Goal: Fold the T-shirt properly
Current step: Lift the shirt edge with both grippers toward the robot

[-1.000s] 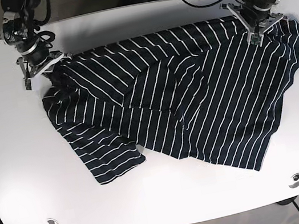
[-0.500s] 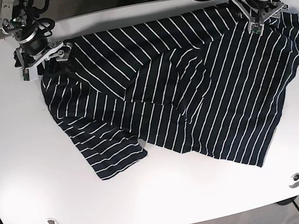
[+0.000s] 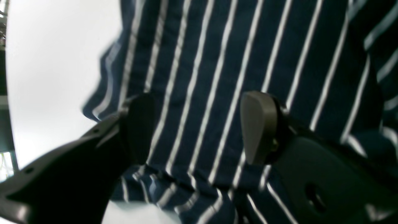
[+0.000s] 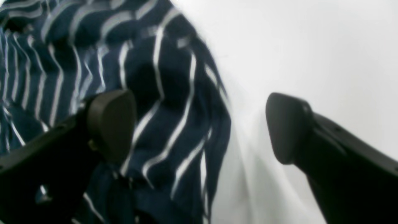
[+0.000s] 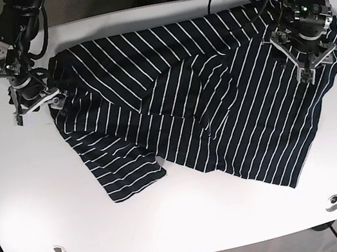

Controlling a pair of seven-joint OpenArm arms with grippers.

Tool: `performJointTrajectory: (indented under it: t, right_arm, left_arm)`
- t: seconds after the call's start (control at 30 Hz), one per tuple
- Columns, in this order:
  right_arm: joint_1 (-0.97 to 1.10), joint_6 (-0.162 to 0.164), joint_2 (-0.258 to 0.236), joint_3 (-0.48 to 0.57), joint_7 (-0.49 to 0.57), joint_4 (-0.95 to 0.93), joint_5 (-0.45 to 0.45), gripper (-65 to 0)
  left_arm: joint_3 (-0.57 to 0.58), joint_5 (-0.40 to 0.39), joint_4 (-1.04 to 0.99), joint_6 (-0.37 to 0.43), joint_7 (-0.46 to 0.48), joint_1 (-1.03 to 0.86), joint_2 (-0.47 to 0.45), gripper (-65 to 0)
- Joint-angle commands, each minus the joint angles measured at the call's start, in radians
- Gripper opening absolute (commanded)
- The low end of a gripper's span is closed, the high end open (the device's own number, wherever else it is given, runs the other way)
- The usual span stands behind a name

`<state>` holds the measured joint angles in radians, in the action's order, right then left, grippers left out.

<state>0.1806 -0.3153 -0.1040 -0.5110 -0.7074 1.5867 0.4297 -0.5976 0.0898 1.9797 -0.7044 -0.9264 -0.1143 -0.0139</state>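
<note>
The navy T-shirt (image 5: pixel 204 106) with thin white stripes lies rumpled and spread flat, one edge bunched beneath the open right gripper (image 5: pixel 34 104), its far side under the open left gripper (image 5: pixel 306 59), a sleeve folded forward.

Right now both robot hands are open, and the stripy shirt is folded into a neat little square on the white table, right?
Not quite. Both the left gripper and the right gripper are open, and the table is white, but the stripy shirt is not folded into a neat square. The base view shows it spread out and rumpled across the table.
</note>
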Motion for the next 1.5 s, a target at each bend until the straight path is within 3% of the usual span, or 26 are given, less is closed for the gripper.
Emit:
performJointTrajectory:
  t: [0.03, 0.13, 0.17, 0.23, 0.3, 0.33, 0.37, 0.5, 0.63, 0.67, 0.8, 1.0, 1.07, 1.17, 1.33, 1.4, 1.47, 1.5]
  right_arm:
    - [-0.008, -0.003, 0.023, -0.002, 0.005, 0.011, 0.007, -3.2]
    - [-0.011, -0.003, 0.04, -0.001, 0.005, 0.008, 0.007, -7.9]
    - [-0.014, -0.003, 0.057, 0.001, 0.005, 0.008, 0.007, -16.6]
    - [-0.016, -0.003, 0.065, 0.001, 0.005, 0.01, 0.007, -30.1]
    - [-0.017, -0.003, 0.068, 0.001, 0.005, 0.01, 0.007, -46.8]
    - [-0.017, -0.003, 0.068, 0.001, 0.005, 0.01, 0.007, -54.1]
    - [-0.026, -0.003, 0.068, 0.001, 0.005, 0.01, 0.007, -56.9]
    - [-0.031, -0.005, 0.068, 0.001, 0.005, 0.01, 0.007, -57.1]
    - [-0.033, -0.009, 0.068, 0.001, 0.005, 0.01, 0.008, -57.1]
    - [-0.033, -0.011, 0.068, 0.001, 0.005, 0.01, 0.01, -57.1]
    - [-0.034, -0.011, 0.069, 0.001, 0.007, 0.01, 0.013, -57.1]
    - [-0.053, -0.011, 0.068, 0.001, 0.009, 0.01, 0.013, -57.1]
    - [-0.054, -0.011, 0.068, 0.001, 0.009, 0.01, 0.013, -57.1]
    - [-0.068, -0.011, 0.069, 0.001, 0.009, 0.01, 0.013, -57.1]
    - [-0.074, -0.011, 0.069, 0.001, 0.009, 0.01, 0.013, -60.2]
    - [-0.076, -0.011, 0.069, 0.001, 0.01, 0.01, 0.01, -63.3]
    - [-0.074, -0.012, 0.069, 0.001, 0.01, 0.011, 0.011, -63.1]
    - [-0.066, -0.012, 0.069, 0.001, 0.01, 0.017, 0.013, -63.1]
  left_arm:
    - [-0.003, -0.006, -0.012, 0.006, 0.022, 0.1, -0.013, -25.3]
    - [-0.003, -0.006, -0.121, 0.006, 0.027, 0.255, -0.024, -24.9]
    - [0.0, -0.006, -0.198, 0.137, 0.027, 0.328, -0.059, -24.9]
    - [0.003, -0.011, -0.34, 0.297, 0.027, 0.431, -0.096, -24.4]
    - [0.003, -0.012, -0.553, 0.415, 0.027, 0.569, -0.142, -19.2]
    - [0.003, -0.012, -0.676, 0.435, 0.028, 0.631, -0.174, -14.7]
    - [0.003, -0.014, -0.794, 0.437, 0.065, 0.681, -0.208, -12.2]
    - [0.003, -0.006, -1.083, 0.437, 0.28, 0.736, -0.266, -6.9]
    - [0.006, -0.014, -1.331, 0.432, 0.41, 0.761, -0.338, -4.2]
    - [0.011, -0.014, -1.367, 0.427, 0.427, 0.761, -0.35, -4.2]
    - [0.137, -0.014, -1.422, 0.245, 0.45, 0.763, -0.364, -4.6]
    - [0.213, -0.015, -1.428, 0.153, 0.45, 0.763, -0.34, -4.6]
    - [0.215, -0.015, -1.428, 0.116, 0.45, 0.763, -0.334, -9.4]
    - [0.21, -0.015, -1.428, 0.075, 0.455, 0.763, -0.329, -22.8]
    - [0.207, -0.011, -1.422, 0.073, 0.55, 0.755, -0.334, -65.0]
    - [0.201, -0.018, -1.396, 0.062, 0.528, 0.721, -0.332, -64.0]
    - [0.137, -0.048, -1.224, 0.006, 0.499, 0.623, -0.329, -65.0]
    - [0.115, -0.066, -1.095, 0.006, 0.442, 0.549, -0.326, -65.0]
